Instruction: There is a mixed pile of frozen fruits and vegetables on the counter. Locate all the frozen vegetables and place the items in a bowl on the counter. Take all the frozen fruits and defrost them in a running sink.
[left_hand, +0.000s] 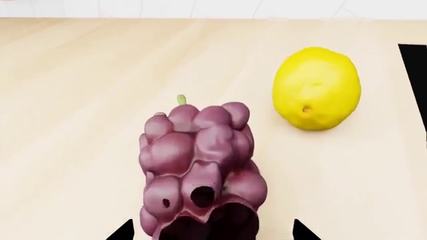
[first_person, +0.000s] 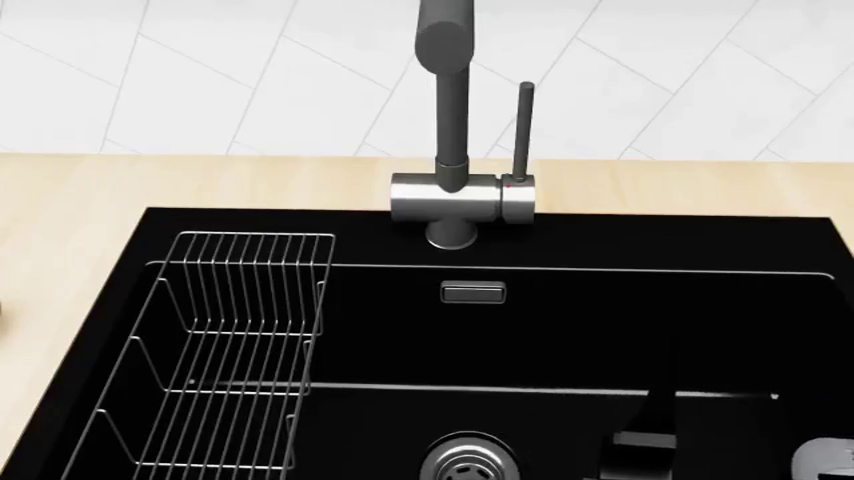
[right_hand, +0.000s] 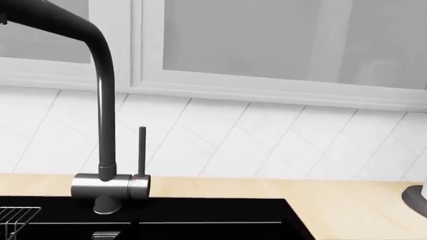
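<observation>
In the left wrist view the purple-red grape bunch (left_hand: 200, 165) with a green stem lies on the beige counter (left_hand: 73, 100). The yellow lemon (left_hand: 316, 88) lies beside it, apart from it. My left gripper (left_hand: 213, 234) is open, its two black fingertips (left_hand: 124, 232) on either side of the bunch's near end, not closed on it. The black sink (first_person: 561, 340) with its dark grey faucet (first_person: 447, 110), wire rack (first_person: 227, 360) and steel drain (first_person: 470, 462) fills the head view. The right gripper's dark fingers do not stand out against the black basin. Cherry, green vegetable and bowl are out of view.
The sink's black edge (left_hand: 415, 85) shows just past the lemon. In the right wrist view the faucet (right_hand: 103, 115) stands at the sink's back rim, with a grey-based object (right_hand: 419, 199) at the counter's far edge. A white tiled wall (first_person: 200, 80) runs behind.
</observation>
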